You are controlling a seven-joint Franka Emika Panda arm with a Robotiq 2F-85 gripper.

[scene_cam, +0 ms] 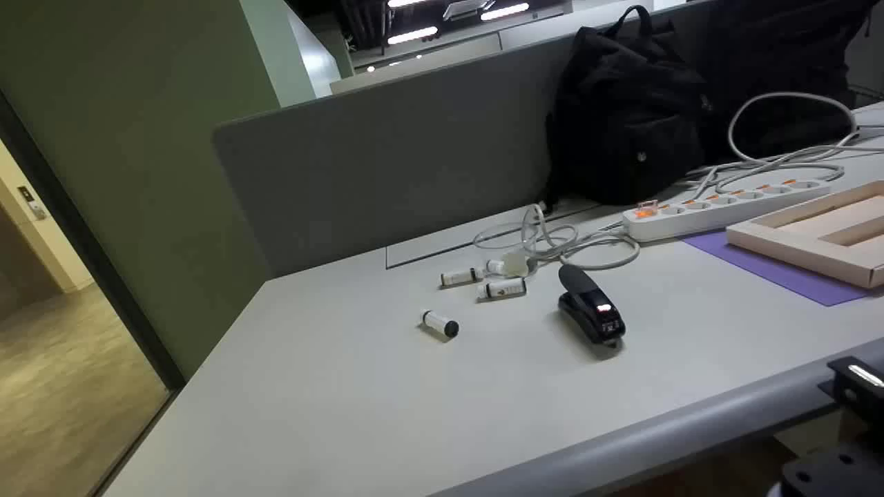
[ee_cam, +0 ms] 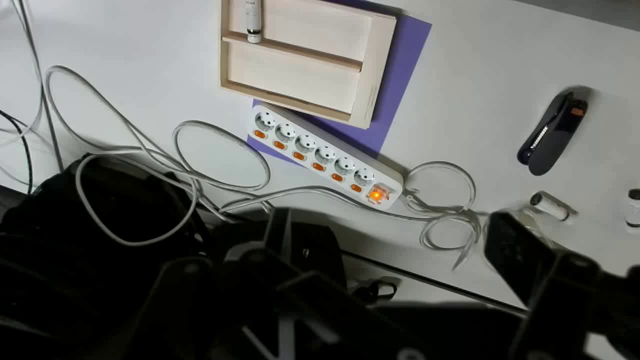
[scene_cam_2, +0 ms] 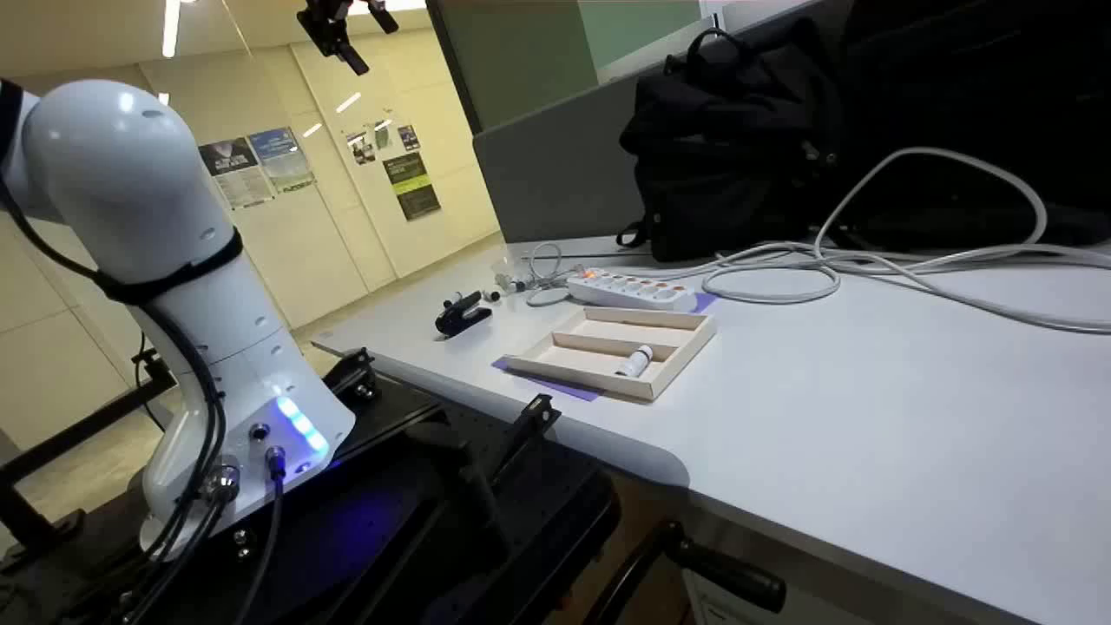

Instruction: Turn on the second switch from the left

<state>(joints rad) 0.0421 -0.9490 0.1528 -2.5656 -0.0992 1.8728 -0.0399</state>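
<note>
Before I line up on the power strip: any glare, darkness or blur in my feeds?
Wrist view: small orange switches crisp enough, lit end switch glaring, gripper fingers dark and soft-edged, one merging with the black backpack; in both exterior views: ceiling lamps blown out, those switches too tiny to read; in an exterior view: blue light glaring on the arm base.

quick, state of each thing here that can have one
gripper: open, holding nothing
small orange switches: no glow visible, on or off unclear
large strip switch: lit orange
wooden tray: open-topped, white cylinder inside
black backpack: standing upright
robot base light: lit blue
black handheld device: lying down
</note>
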